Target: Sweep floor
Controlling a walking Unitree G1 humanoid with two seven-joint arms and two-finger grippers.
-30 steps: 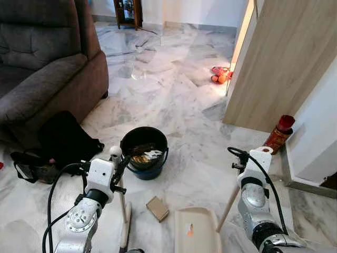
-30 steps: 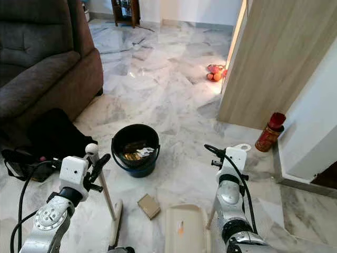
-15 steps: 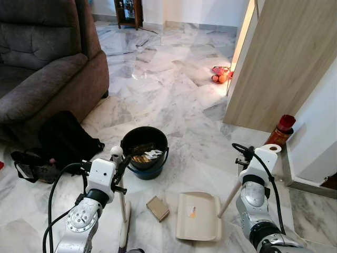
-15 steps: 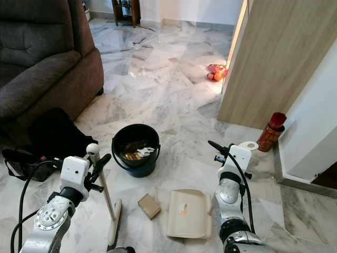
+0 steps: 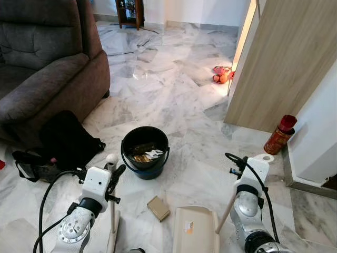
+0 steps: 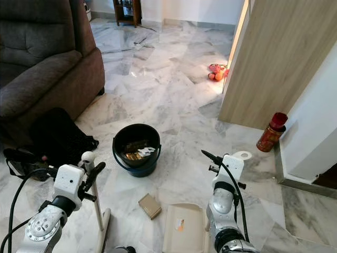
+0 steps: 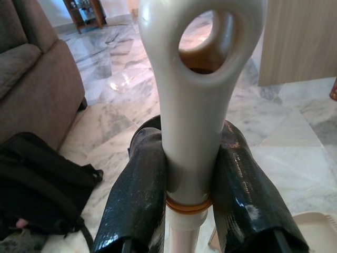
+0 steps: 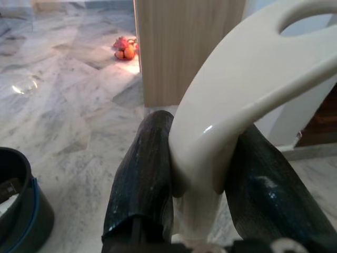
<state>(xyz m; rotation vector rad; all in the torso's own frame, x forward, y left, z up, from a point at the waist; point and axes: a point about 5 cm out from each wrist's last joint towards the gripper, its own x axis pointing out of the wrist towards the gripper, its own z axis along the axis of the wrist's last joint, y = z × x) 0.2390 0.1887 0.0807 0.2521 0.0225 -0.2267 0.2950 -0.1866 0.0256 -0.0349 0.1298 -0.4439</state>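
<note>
Dustpan (image 5: 196, 234) pulled back; one broom (image 7: 195, 132), one bucket (image 5: 145, 152), one box (image 5: 158, 208).

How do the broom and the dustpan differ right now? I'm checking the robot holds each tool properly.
The broom stands nearly upright in the left pincer, its handle top a round loop; the dustpan lies flat on the floor, its handle slanting up to the right pincer. The broom is slim, the dustpan broad. Both are cream plastic, and each handle is clamped between black fingers.
</note>
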